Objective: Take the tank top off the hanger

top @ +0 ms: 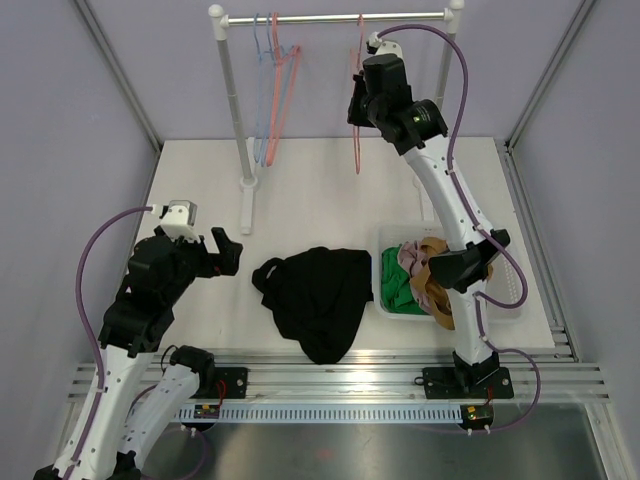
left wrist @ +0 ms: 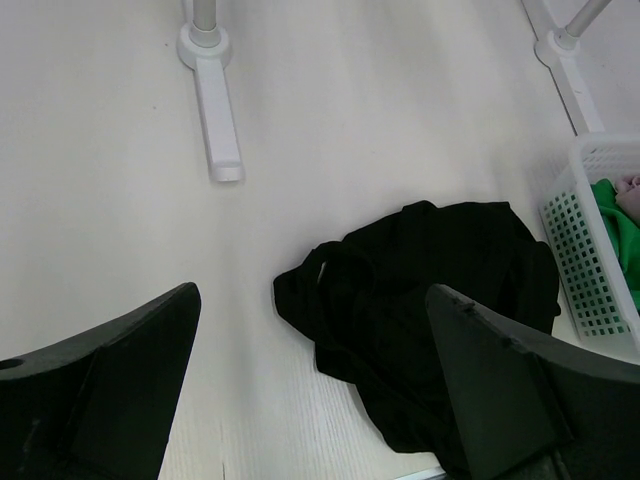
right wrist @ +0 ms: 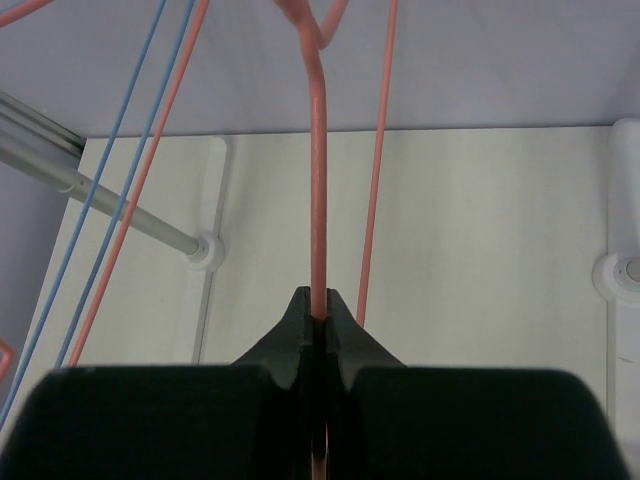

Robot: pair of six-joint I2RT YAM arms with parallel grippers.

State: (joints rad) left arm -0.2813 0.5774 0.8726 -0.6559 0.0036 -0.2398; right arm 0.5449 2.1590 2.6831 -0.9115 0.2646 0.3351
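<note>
From above, my left gripper [top: 228, 252] sits nearest, spread as wide as it goes and holding nothing. The black tank top [top: 318, 295] lies crumpled on the table [top: 320, 190], just beside the white basket [top: 392, 232] (it is on no hanger). My right gripper [top: 357, 112] is up at the rack [top: 340, 17], on the pink hanger [top: 358, 150].

At my left wrist, the left gripper [left wrist: 312, 293] gapes over the tank top [left wrist: 430, 270], with the white basket [left wrist: 580, 250] at the right.

At my right wrist, the right gripper [right wrist: 318, 320] is pinched tight on the pink hanger [right wrist: 318, 180] wire.
</note>
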